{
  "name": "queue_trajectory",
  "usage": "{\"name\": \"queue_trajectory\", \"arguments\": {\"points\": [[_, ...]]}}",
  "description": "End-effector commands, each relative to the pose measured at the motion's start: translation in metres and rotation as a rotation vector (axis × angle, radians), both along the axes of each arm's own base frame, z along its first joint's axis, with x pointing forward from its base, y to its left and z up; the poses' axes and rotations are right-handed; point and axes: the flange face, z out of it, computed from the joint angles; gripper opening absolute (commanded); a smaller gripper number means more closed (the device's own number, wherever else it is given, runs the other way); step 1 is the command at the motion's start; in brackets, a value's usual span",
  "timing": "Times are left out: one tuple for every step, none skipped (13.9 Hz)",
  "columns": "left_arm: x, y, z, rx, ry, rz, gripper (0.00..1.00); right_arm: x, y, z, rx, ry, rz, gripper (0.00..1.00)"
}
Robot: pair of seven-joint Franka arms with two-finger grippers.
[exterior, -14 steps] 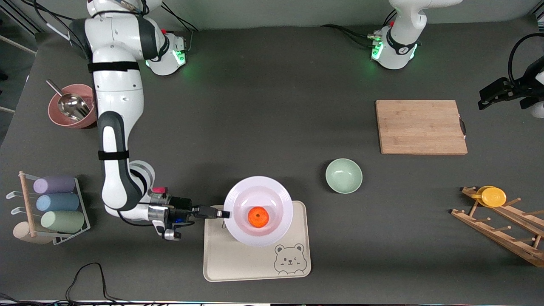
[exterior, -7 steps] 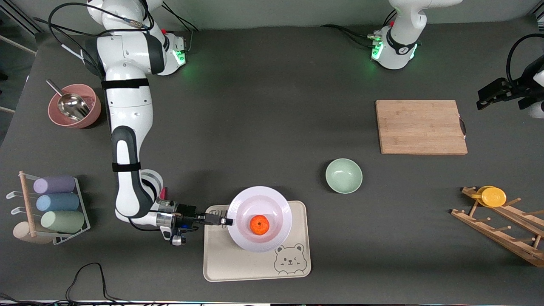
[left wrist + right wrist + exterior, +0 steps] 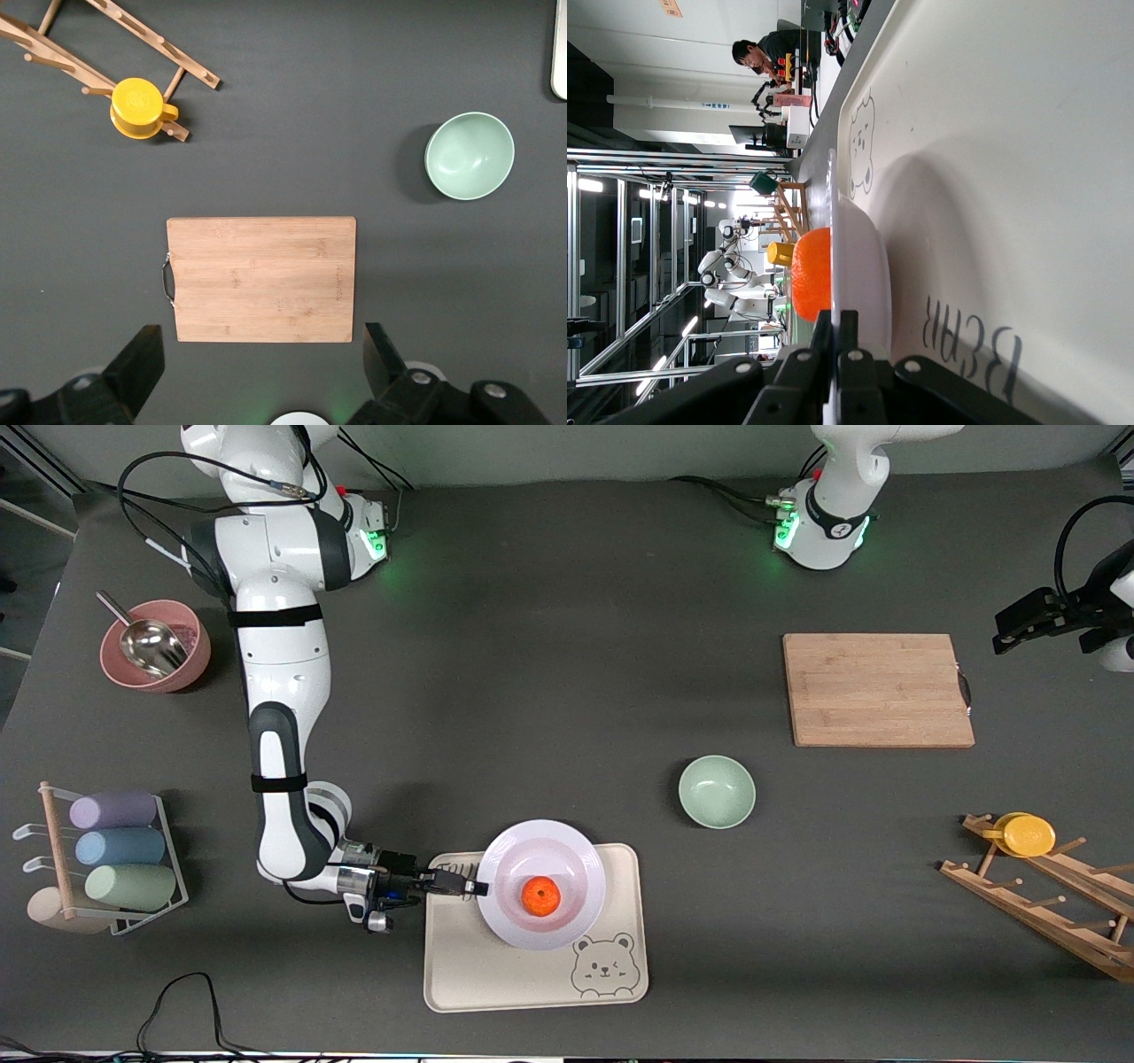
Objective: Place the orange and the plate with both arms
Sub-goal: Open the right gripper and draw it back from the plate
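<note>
Plate [image 3: 542,884] and orange [image 3: 539,895] are what we are following, and they look close to their goal. Starting at the right arm's end of the table, we see a pink bowl [image 3: 156,657] with a metal scoop and a rack of pastel cups [image 3: 115,849], neither involved. Next we find the right gripper [image 3: 474,887] reaching in low, its fingers clenched on the plate's rim, which the right wrist view shows pinched thin between them. We see the plate over the beige bear tray [image 3: 532,965], the orange sitting in its middle. In the right wrist view the plate's underside appears at or just above the tray; we cannot tell if it rests fully. We judge the orange already placed and the plate nearly set down, with letting go and backing away left. Further along stand a green bowl [image 3: 717,791] and a cutting board [image 3: 877,689]. Up past the board's end, the left gripper [image 3: 1010,629] waits, its fingers spread and holding nothing.
</note>
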Motion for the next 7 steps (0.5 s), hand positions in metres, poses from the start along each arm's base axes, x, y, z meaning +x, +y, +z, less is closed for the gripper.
{"name": "queue_trajectory", "arguments": {"points": [[-0.0052, -0.0021, 0.0020, -0.004, -0.004, 0.012, 1.00, 0.0053, 0.0039, 0.0005, 0.018, -0.030, -0.005, 0.01], [-0.0060, -0.0021, 0.0025, -0.004, -0.003, 0.012, 1.00, 0.0054, 0.0032, 0.0005, 0.016, -0.029, -0.005, 0.26], [-0.0050, -0.0022, 0.0021, -0.006, -0.006, 0.012, 1.00, 0.0052, 0.0027, -0.0002, 0.014, -0.027, -0.007, 0.51], [-0.0045, -0.0034, 0.0032, -0.009, -0.012, 0.009, 1.00, 0.0052, 0.0027, -0.0002, 0.015, -0.026, -0.007, 0.67], [-0.0048, -0.0037, 0.0022, -0.012, -0.007, 0.010, 1.00, 0.0048, 0.0024, -0.0008, 0.014, -0.024, -0.008, 0.74], [-0.0050, -0.0033, 0.0014, -0.015, -0.004, 0.010, 1.00, 0.0047, 0.0024, -0.0009, 0.014, -0.019, -0.008, 0.75], [-0.0061, -0.0026, 0.0031, -0.023, -0.003, 0.012, 1.00, 0.0056, 0.0021, 0.0009, 0.014, -0.014, -0.009, 0.75]]}}
